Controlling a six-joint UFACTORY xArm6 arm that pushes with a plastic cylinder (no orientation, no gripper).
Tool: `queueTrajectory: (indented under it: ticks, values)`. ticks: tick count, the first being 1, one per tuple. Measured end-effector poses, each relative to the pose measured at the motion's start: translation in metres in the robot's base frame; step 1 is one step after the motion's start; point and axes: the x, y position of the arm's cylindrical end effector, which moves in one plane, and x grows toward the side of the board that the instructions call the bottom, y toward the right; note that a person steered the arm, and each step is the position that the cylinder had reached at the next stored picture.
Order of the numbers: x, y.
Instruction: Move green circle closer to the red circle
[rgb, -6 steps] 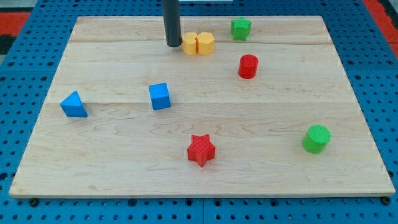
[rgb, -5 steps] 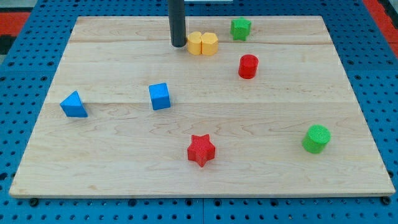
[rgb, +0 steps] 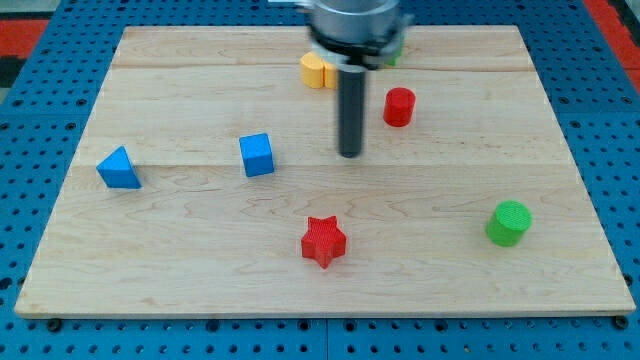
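The green circle (rgb: 509, 222) lies near the board's right edge, toward the view's bottom. The red circle (rgb: 399, 106) stands in the upper middle-right, well above and left of the green one. My tip (rgb: 350, 154) rests on the board left of and slightly below the red circle, far from the green circle and touching no block.
The arm's body hides part of the right yellow block and most of the green block at the top. A blue cube (rgb: 256, 154) and a blue triangle (rgb: 119, 168) lie at the left. A red star (rgb: 323, 241) lies at bottom centre. The wooden board (rgb: 200, 260) sits on a blue pegboard.
My tip has moved from beside the yellow blocks at the top down and to the right, toward the board's middle. The yellow blocks have moved slightly to the right; no other block has visibly moved.
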Motion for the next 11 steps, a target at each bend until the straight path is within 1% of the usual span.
queueTrajectory:
  ticks: [1, 2, 3, 4, 5, 6, 7, 8, 9, 10, 11]
  values:
    - [-0.013, 0.054]
    - [0.007, 0.109]
    - [0.046, 0.176]
    - [0.099, 0.215]
    - [0.151, 0.157]
    - [0.121, 0.132]
    - [0.096, 0.145]
    - [0.061, 0.137]
    - [0.048, 0.092]
    - [0.039, 0.062]
    - [0.012, 0.072]
